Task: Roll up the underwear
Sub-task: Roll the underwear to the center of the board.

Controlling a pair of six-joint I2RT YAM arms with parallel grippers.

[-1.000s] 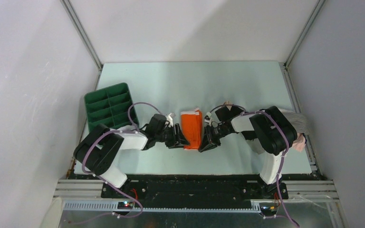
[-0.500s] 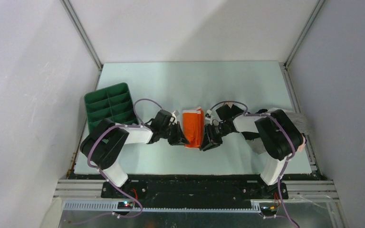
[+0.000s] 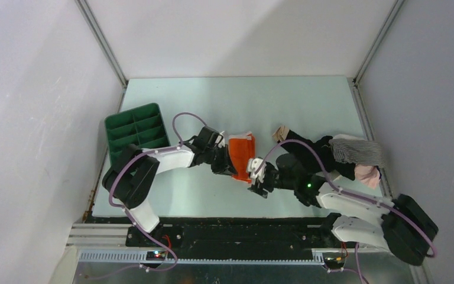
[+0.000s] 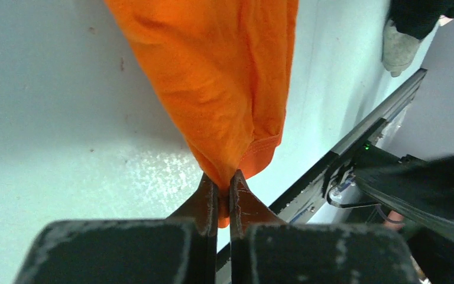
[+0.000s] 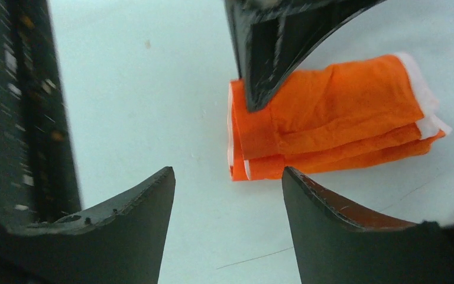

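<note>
One edge of orange underwear (image 4: 219, 77) sits pinched in left gripper (image 4: 223, 190); right gripper (image 5: 229, 178) gapes empty nearby.

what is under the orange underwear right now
Only the pale green table shows around the orange underwear; one end is pinched in the shut left gripper. Whatever lies beneath the folded cloth is covered.

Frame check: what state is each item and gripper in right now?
Orange fabric underwear: folded, near corner pinched.
Left gripper: shut on that corner.
Right gripper: open, holding nothing.
Green plastic compartment tray: looks empty.
Heap of black and grey clothes: loose, unfolded.
</note>
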